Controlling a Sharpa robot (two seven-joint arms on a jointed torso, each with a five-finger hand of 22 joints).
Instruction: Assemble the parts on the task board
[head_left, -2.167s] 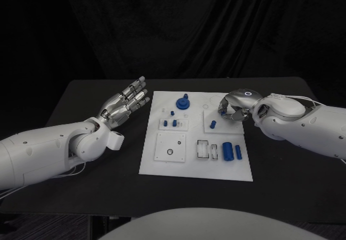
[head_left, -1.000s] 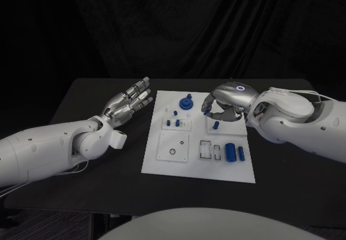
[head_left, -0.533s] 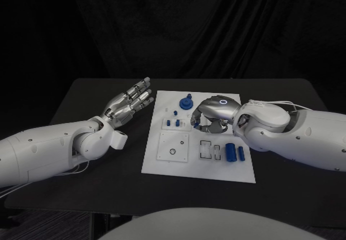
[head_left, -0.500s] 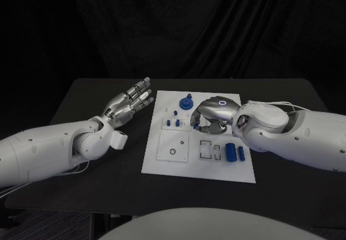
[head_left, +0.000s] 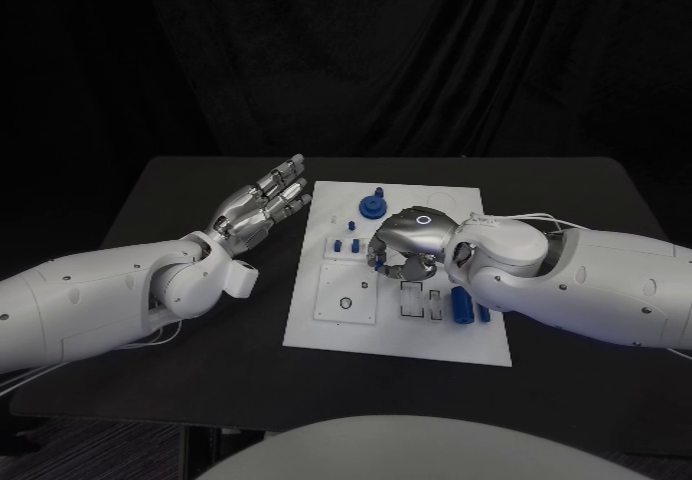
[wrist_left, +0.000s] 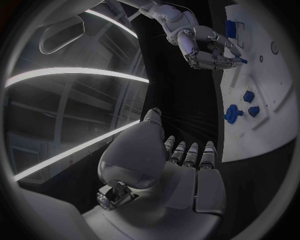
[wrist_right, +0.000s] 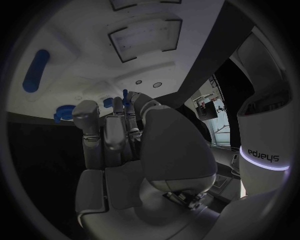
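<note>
The white task board (head_left: 346, 335) lies in the middle of the black table. My right hand (head_left: 401, 245) hovers over the board's middle with its fingers curled in. It pinches a small blue peg (wrist_left: 241, 61), which is also seen at its fingertips (wrist_right: 125, 94). My left hand (head_left: 260, 208) is held palm inward with fingers spread, just off the board's left edge, and holds nothing. A blue knob (head_left: 372, 207) stands at the board's far side. Small blue pegs (head_left: 343, 245) stand left of the right hand, and a blue cylinder (head_left: 456, 303) lies at the near right.
Two narrow slots (head_left: 413, 298) and a square sub-plate with a round hole (head_left: 343, 301) lie on the board's near half. My right forearm (head_left: 577, 280) covers the board's right edge. Bare black table (head_left: 173, 360) surrounds the board.
My right hand has moved from the board's far right sub-plate leftward and nearer, to above the middle of the board. The left hand has stayed where it was.
</note>
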